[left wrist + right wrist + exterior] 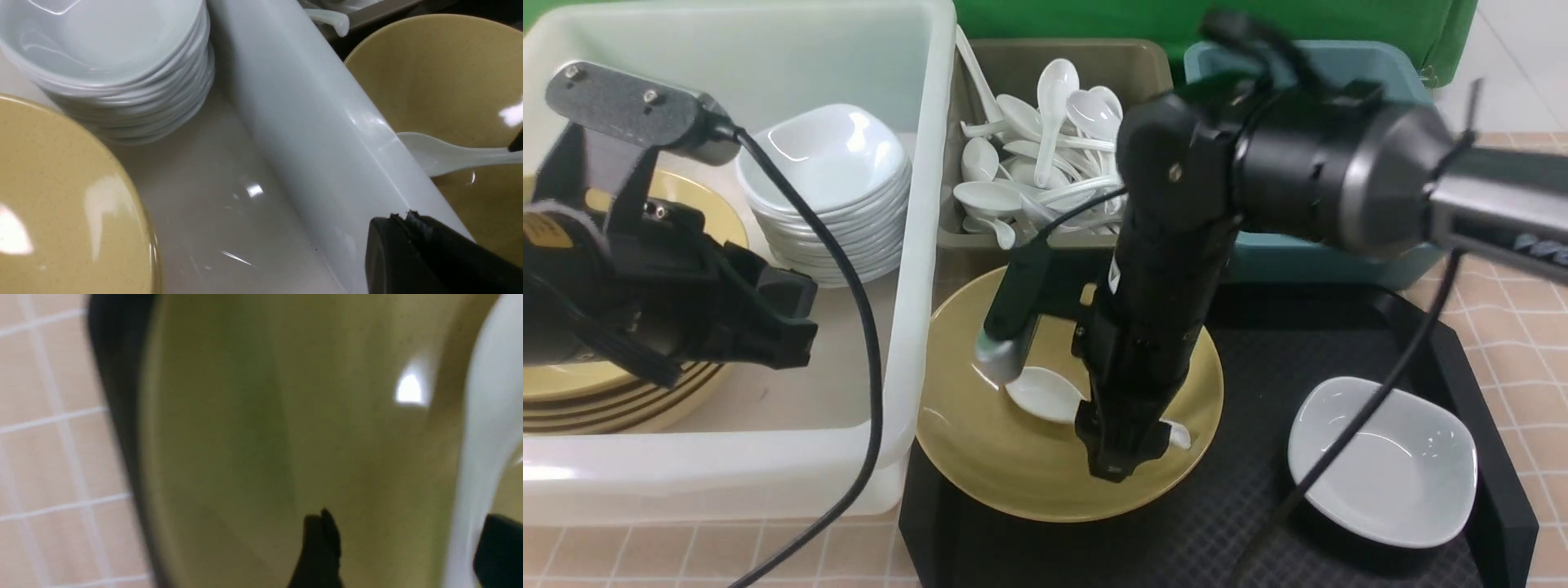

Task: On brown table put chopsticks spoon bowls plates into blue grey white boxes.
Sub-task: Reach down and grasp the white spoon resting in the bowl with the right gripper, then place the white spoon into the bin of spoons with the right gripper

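You can read pale lettering (1542, 247), "PIPE", running out of frame on your right arm (1388, 184). The yellow label (547, 230) on your left arm (645, 286) isn't legible.

Forward front view, near wrist views, seemingly sharing the spoon (1045, 395) (441, 153) (486, 428)

In the front view we get bright, even light, with small white glints on the stacked white plates (829, 155) and soft blur across the right arm (1282, 155). In the right wrist view we see everything smeared, a hard glare spot burning on the yellow bowl (347, 428).
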Tool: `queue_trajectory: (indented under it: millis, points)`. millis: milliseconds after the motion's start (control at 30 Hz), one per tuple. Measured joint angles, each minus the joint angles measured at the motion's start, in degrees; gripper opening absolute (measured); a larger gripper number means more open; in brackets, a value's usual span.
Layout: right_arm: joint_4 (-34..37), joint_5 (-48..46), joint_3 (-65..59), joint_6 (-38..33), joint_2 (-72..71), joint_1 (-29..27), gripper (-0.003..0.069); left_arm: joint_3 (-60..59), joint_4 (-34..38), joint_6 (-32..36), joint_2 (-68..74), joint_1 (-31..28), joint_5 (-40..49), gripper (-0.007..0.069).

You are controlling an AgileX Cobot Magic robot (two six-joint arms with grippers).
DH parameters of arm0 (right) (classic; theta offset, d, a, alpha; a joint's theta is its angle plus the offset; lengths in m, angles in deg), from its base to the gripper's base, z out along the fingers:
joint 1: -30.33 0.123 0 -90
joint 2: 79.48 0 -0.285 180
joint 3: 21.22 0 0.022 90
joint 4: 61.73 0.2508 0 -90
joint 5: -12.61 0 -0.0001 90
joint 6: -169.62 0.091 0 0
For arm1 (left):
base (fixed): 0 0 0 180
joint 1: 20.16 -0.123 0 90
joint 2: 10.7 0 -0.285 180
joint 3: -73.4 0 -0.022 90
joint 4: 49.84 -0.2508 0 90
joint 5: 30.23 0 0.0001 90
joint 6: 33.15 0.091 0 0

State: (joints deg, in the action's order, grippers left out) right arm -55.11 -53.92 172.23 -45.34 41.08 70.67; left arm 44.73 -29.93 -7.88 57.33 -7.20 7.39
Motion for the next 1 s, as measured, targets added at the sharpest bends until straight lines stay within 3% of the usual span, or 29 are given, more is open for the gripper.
queue_trajectory:
  millis: [200, 400, 600, 700, 1000]
  points:
    - [-6.62, 3.69, 0.0, 3.72, 2.07, 0.0, 0.0516, -0.04, 0.12, 0.97, 0.0, 0.0, 0.0, 0.0002]
    - [-7.36, 5.61, 0.0, 3.97, 2.68, 0.0, 0.0505, -0.04, 0.12, 2.16, 0.0, 0.0, -0.39, 0.0002]
    - [-7.36, 4.09, 0.0, 3.04, 3.99, 0.0, 0.036, -0.04, 0.12, 2.22, 0.0, 0.0, -0.8, 0.0002]
    - [-7.23, 0.33, 1.26, 1.93, 4.26, 0.0, 0.0149, -0.04, 0.34, 2.22, 0.66, 0.0, -1.05, 0.0002]
    - [-10.2, -2.57, 17.61, 6.29, 3.39, -1.08, 0.0141, 7.04, 3.74, 1.84, 6.71, 0.0, 0.73, 0.0002]
